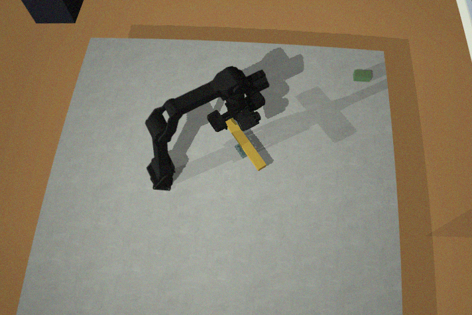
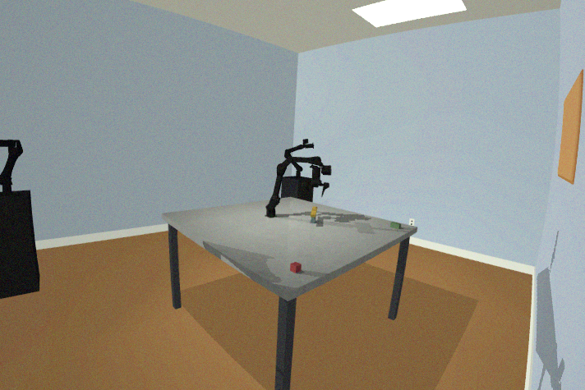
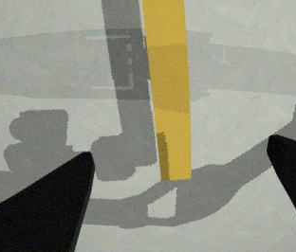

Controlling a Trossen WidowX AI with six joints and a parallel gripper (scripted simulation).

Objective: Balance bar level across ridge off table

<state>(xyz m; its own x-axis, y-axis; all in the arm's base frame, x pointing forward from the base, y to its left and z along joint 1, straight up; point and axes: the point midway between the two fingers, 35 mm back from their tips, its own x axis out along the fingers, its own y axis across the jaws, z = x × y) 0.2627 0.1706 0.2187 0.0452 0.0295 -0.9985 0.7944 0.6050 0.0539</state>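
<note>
Spread wide apart at the fingertips of the gripper (image 1: pixel 231 121) (image 2: pixel 320 190) (image 3: pixel 181 146), hovering above one end of the yellow bar (image 1: pixel 245 143) (image 2: pixel 313 212) (image 3: pixel 171 85). Below, laid across the small blue-grey ridge (image 1: pixel 240 150) (image 2: pixel 313 220), raised off the grey table (image 1: pixel 190 247) (image 2: pixel 246 230) (image 3: pixel 265 213).

Matt yellow bar (image 1: pixel 245 144) (image 2: pixel 313 212) (image 3: pixel 170 81) above a smooth, matt grey tabletop (image 1: pixel 213 235) (image 2: pixel 246 234) (image 3: pixel 246 208).

The top view looks steeply down from above the table (image 1: pixel 213 235) (image 2: pixel 283 239) (image 3: pixel 246 213), the exterior stands farther off, facing a room corner, and the wrist peers down closest, all three sharing the yellow bar (image 1: pixel 245 144) (image 2: pixel 313 212) (image 3: pixel 170 81).
</note>
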